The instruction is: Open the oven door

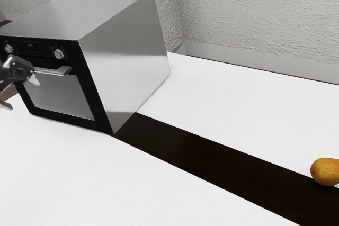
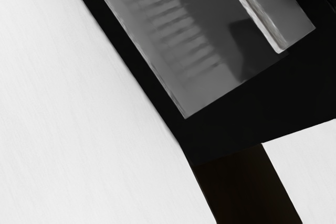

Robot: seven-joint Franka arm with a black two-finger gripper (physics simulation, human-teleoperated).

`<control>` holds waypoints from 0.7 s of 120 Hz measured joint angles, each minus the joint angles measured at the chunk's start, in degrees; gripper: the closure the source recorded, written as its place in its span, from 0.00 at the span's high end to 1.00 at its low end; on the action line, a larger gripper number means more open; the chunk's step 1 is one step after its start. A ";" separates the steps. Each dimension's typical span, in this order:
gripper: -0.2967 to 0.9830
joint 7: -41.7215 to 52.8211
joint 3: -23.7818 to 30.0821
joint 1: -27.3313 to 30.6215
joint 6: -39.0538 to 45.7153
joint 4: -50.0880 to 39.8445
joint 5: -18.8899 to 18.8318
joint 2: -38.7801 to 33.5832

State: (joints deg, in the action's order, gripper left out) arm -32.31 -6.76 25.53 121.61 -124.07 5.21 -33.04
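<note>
Plainly, the black-framed oven door (image 1: pixel 88 88) stands closed, its window (image 1: pixel 59 96) grey, the pincer (image 1: pixel 21 94) spread.

The exterior view looked from above and well back, slanting down across the flat white tabletop (image 1: pixel 79 173) onto the front and one flank of the boxy silver-and-black oven (image 1: pixel 122 56). The wrist view looked from the grey two-finger gripper (image 1: pixel 21 92), much nearer, down at the oven's front. Both took in the silver bar handle (image 2: pixel 254 11), the grey rectangular door window (image 2: pixel 157 35), tabletop and long dark-brown strip (image 2: pixel 247 187).
</note>
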 joint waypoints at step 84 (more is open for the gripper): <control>0.77 -11.17 -1.33 2.31 18.17 8.43 2.38 14.53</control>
State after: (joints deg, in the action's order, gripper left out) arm -43.48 -8.09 27.83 139.78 -115.64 7.59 -18.51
